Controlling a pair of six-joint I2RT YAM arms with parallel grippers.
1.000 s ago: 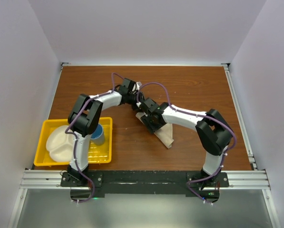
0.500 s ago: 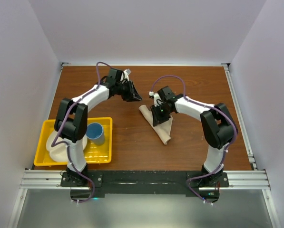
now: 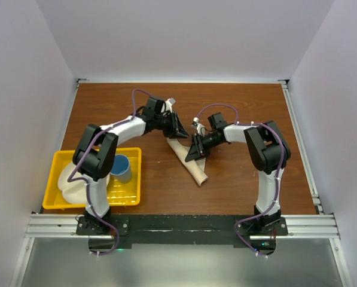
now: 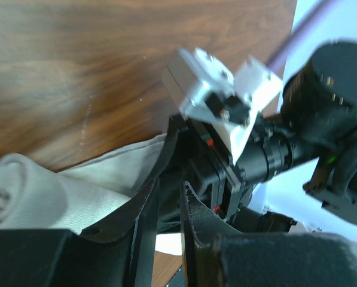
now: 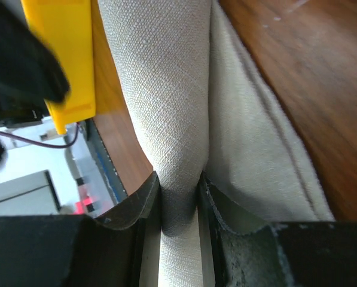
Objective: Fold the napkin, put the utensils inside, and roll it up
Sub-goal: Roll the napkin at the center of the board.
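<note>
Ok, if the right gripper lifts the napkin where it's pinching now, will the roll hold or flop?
Likely floppy: the napkin is soft woven cloth, creased where the right gripper pinches it. The outer layer lies loose on the table, so lifting would probably let it sag and unwind. It looks light; a push might just bunch it.

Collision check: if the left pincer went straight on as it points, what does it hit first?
Most likely the right arm's wrist, close straight ahead; the napkin lies off to one side. Depth is hard to judge.
</note>
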